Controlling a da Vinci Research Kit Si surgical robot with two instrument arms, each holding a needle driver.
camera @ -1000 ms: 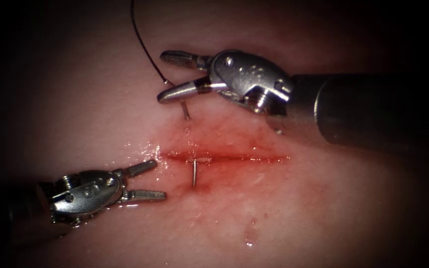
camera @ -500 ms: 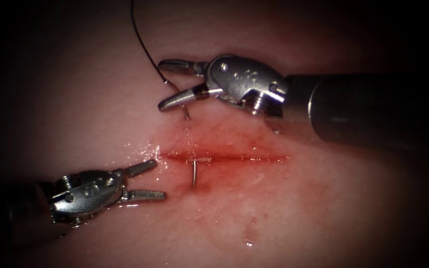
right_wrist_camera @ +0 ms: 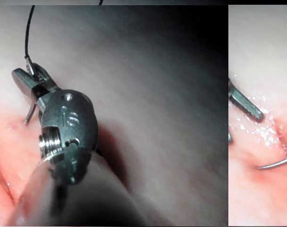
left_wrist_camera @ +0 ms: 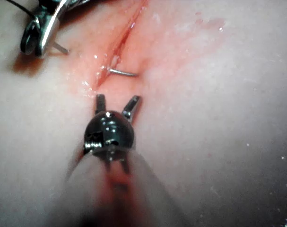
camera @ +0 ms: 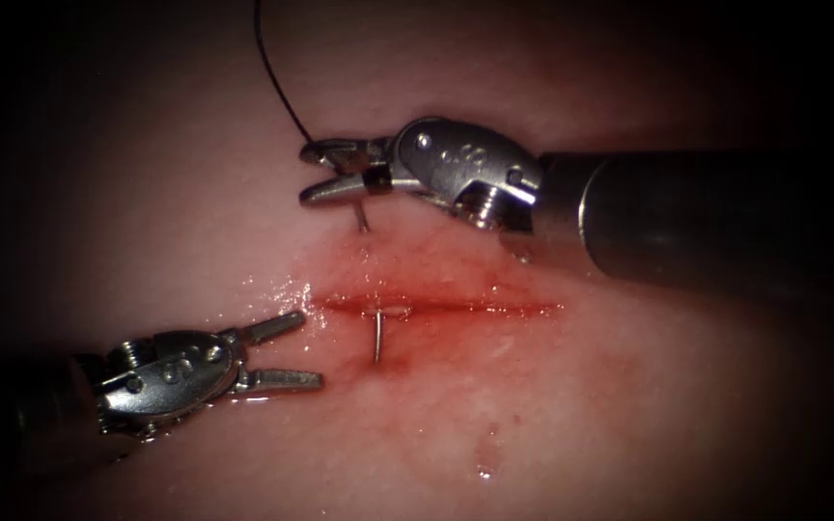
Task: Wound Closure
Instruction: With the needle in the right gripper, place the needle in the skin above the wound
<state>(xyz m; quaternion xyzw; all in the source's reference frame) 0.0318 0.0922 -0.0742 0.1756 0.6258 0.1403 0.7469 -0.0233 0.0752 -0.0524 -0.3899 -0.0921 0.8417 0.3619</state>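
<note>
Endoscope view first: my right tool (camera: pixel 325 174) has been closing its jaws over the last second around the tail of the needle (camera: pixel 376 340), at the end where the thread (camera: pixel 277 87) joins it, above the cut (camera: pixel 436 307). A short length of the needle shows under the jaws, entering the tissue (camera: pixel 629 415); another length shows crossing the cut's lower edge, so the needle sits in the tissue, spanning the cut. I judge the tail is to be pinched there because that is the part left standing free on that side. My left tool (camera: pixel 287 352) waits with jaws spread, holding nothing, left of the exposed length, near it but apart, likely kept ready. Red fluid (camera: pixel 417 265) stains the tissue around the cut.

Left wrist view: my left tool (left_wrist_camera: pixel 117 104) is spread and empty, with the needle (left_wrist_camera: pixel 123 73) just beyond, emerging beside the cut (left_wrist_camera: pixel 122 40).

Right wrist view: my right tool (right_wrist_camera: pixel 33 80) is still partly open around the needle's tail, thread (right_wrist_camera: pixel 28 33) rising from it
</note>
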